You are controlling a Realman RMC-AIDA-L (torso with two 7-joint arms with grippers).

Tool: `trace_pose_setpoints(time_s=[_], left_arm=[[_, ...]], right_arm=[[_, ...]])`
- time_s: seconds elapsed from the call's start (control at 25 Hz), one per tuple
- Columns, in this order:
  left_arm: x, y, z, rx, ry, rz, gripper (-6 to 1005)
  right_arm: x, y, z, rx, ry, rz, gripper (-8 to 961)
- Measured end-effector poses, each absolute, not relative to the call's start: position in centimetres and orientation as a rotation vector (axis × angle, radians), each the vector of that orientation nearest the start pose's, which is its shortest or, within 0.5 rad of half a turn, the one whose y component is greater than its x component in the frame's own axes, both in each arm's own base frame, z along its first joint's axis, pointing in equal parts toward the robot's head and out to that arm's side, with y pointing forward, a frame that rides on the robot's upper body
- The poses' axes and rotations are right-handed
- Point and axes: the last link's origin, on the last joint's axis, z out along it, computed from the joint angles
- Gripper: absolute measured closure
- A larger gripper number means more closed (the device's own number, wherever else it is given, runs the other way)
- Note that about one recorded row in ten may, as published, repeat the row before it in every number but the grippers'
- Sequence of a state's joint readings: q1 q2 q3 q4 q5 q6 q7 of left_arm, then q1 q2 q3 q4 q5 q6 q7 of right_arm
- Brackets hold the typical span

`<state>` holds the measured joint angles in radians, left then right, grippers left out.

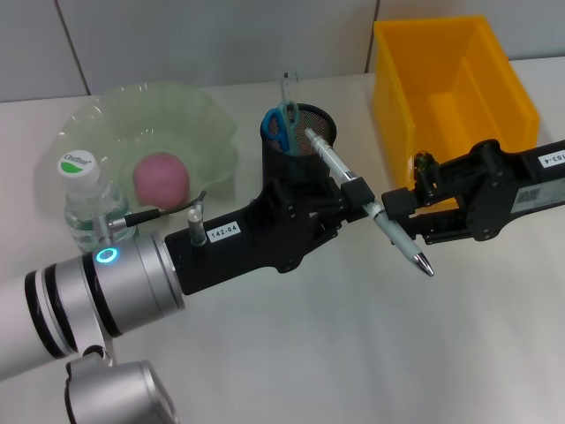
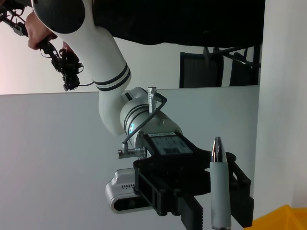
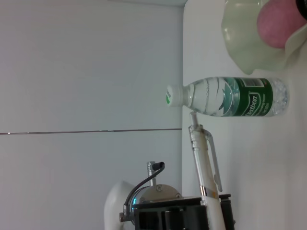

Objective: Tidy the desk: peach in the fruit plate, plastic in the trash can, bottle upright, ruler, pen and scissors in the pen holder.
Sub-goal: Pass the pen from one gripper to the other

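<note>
- Pale desk (image 1: 291,353) filling the head view, light panelled wall (image 1: 221,35) behind its far edge.
- Left gripper (image 1: 351,196) out over mid-desk, jaws clamped on the pen (image 1: 366,203) at its middle, near the clip.
- Pen slanted, tip (image 1: 425,265) low toward the near right, cap end (image 1: 311,135) up at the holder's rim.
- Right gripper (image 1: 399,212) in from the right edge, meeting the pen just below the left's grip; jaws either side of the barrel, clamped or loose not clear.
- Black mesh holder (image 1: 300,141) at centre back, blue scissors (image 1: 282,124) and clear ruler (image 1: 287,88) standing in it.
- Yellow bin (image 1: 450,88) at the far right corner.
- Green plate (image 1: 146,132) far left, pink peach (image 1: 161,177) sitting in it.
- Bottle (image 1: 88,199) upright beside the plate, toward the near left, white cap on.
- Right wrist view: bottle (image 3: 230,98) and peach (image 3: 280,21) in the plate (image 3: 244,38) beyond the pen (image 3: 204,163), grey wall (image 3: 86,86) behind.
- Left wrist view: pen tip (image 2: 218,148) in front of the right arm's black wrist (image 2: 187,182), yellow bin corner (image 2: 283,218) showing, dark chairs (image 2: 211,67) in the room beyond the wall.
</note>
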<state>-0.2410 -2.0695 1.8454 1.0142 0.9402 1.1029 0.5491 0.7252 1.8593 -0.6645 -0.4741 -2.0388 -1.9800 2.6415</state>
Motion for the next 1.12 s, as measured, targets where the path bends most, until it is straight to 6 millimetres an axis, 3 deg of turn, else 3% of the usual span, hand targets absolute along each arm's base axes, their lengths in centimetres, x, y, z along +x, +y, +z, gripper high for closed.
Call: trace_pose_setpoints(time_s=[0.28, 0.76, 1.0, 1.12], left_arm=[[-14.98, 28.0, -7.59, -1.724, 1.593, -0.438, 856], [-15.13, 27.9, -7.66, -1.73, 1.592, -0.436, 840], [-15.17, 27.85, -7.68, -1.732, 1.591, -0.436, 832], [-15.16, 27.79, -7.75, -1.734, 1.592, -0.438, 828]], right_arm=[[21.68, 33.13, 6.1, -2.57, 2.397, 0.632, 559], [21.3, 33.05, 6.0, -2.612, 2.348, 0.599, 618], [21.23, 33.07, 6.01, -2.613, 2.349, 0.597, 743], [21.2, 33.08, 6.0, -2.619, 2.343, 0.595, 741]])
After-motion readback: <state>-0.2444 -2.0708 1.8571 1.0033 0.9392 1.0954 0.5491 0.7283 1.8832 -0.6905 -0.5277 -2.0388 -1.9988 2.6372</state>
